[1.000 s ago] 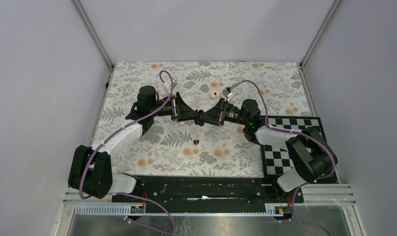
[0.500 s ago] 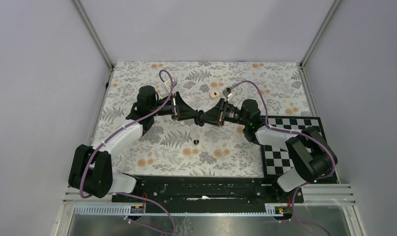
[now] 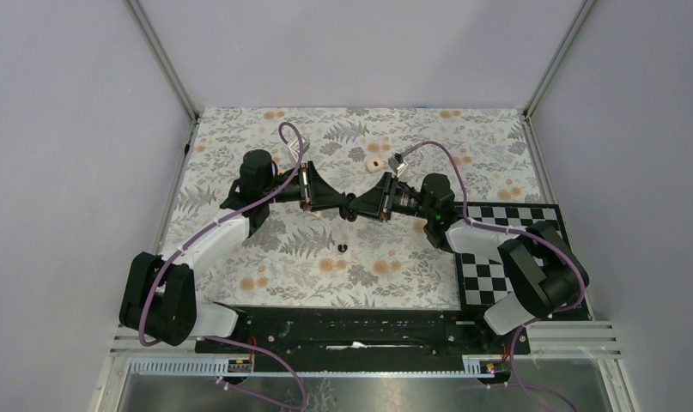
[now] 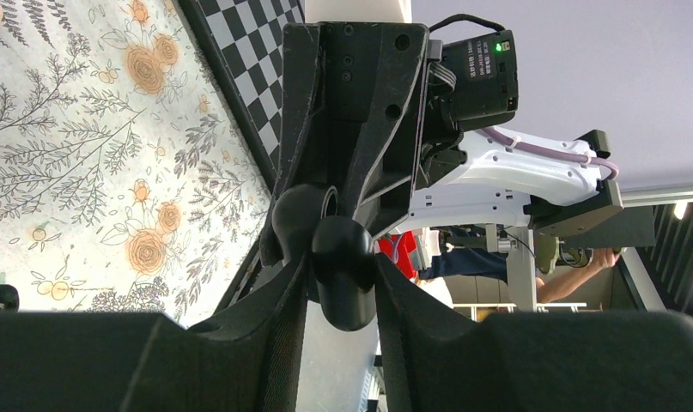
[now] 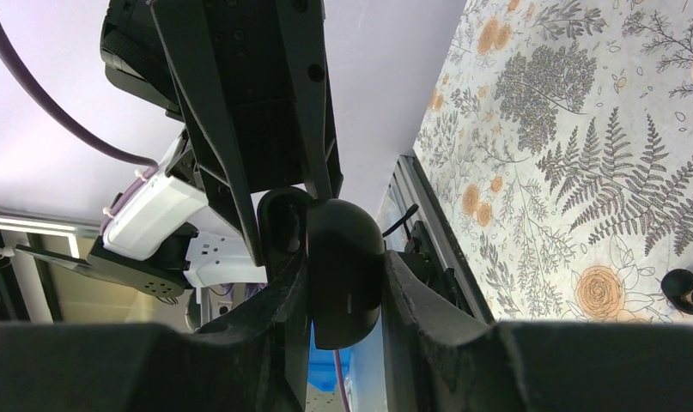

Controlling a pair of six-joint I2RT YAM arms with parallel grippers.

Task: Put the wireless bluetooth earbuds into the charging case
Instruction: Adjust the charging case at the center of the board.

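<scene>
Above the middle of the floral mat, my left gripper and right gripper meet tip to tip. Between them hangs the charging case, black and glossy. In the left wrist view the case is pinched between my left fingers. In the right wrist view the case is gripped by my right fingers. In both wrist views a second rounded black part sits beside it. One black earbud lies on the mat nearer the bases; it also shows as an earbud in the right wrist view.
A peach disc with a hole lies on the mat beyond the grippers. A black-and-white checkerboard covers the right side of the table. Frame posts and grey walls close in the back and sides.
My left jaws have closed in onto the case. The arms, the earbud on the mat and the disc have not moved.
</scene>
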